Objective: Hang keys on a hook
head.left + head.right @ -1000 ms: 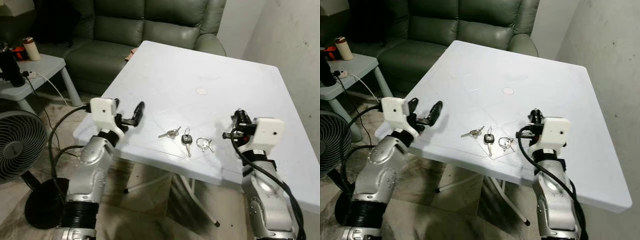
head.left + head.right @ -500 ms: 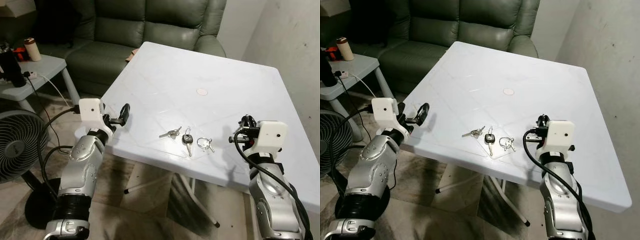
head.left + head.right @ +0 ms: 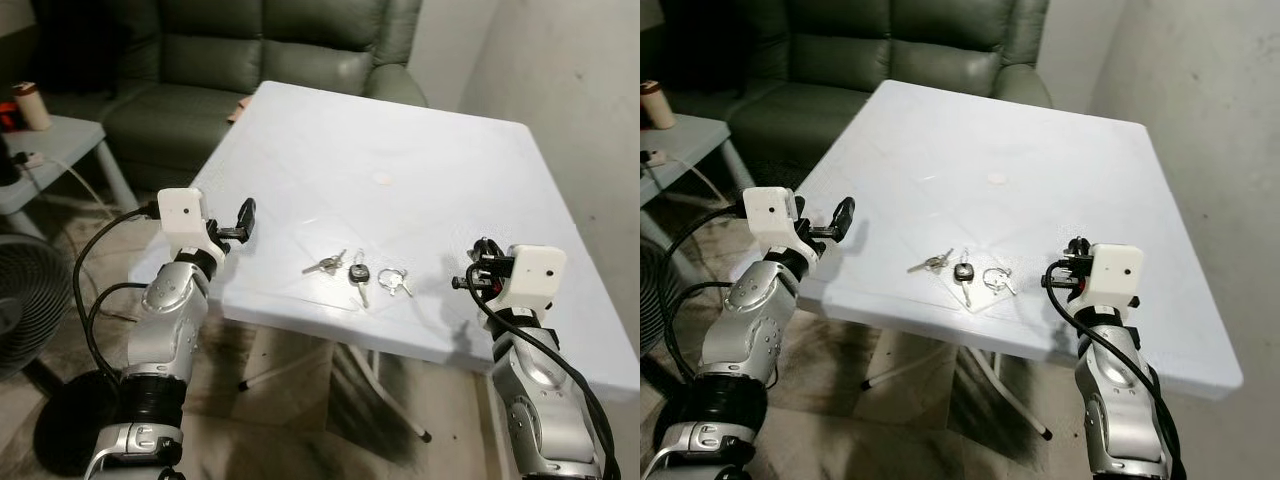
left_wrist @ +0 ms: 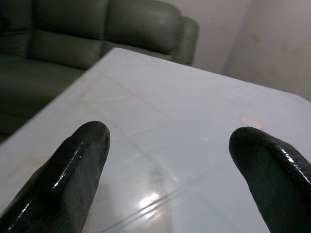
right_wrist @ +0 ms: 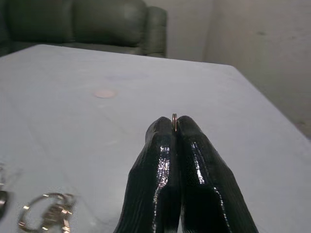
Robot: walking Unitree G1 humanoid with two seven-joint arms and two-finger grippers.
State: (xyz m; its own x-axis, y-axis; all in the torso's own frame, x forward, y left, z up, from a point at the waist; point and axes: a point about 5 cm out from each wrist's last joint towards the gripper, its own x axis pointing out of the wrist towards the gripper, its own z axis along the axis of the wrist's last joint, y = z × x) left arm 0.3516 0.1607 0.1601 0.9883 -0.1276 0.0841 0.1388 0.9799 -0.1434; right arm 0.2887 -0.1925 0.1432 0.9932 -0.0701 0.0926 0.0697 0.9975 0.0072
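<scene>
In the left eye view, a white table (image 3: pixel 400 130) takes up the centre of the frame, with a green sofa (image 3: pixel 230 50) across the upper left. Three sets of keys lie in a row near the table's lower edge: a bunch of silver keys (image 3: pixel 325 264), a black-headed key (image 3: pixel 357 274) just right of it, and a key ring (image 3: pixel 393 279) further right. The left gripper (image 3: pixel 243 218) is held at the table's left edge, at centre left of the frame, well apart from the keys. The right gripper (image 3: pixel 478 272) is held over the table's lower right part, near the key ring but not touching it.

In the right eye view the same layout is seen. A small round disc (image 3: pixel 996 179) rests on the table above the keys. No hook can be made out in either eye view.

In the left wrist view, the two black fingers (image 4: pixel 73 170) are spread wide, with bare table between them; nothing is held.

In the right wrist view, the fingers (image 5: pixel 160 179) are pressed together, and a thin metallic sliver (image 5: pixel 174 120) is pinched at their tips; what it is cannot be told. The key ring is seen at the lower left of that frame.

The task appears barely begun: all three sets of keys are judged still to lie on the table, and the pick-up, the carry and the hanging are all left.
</scene>
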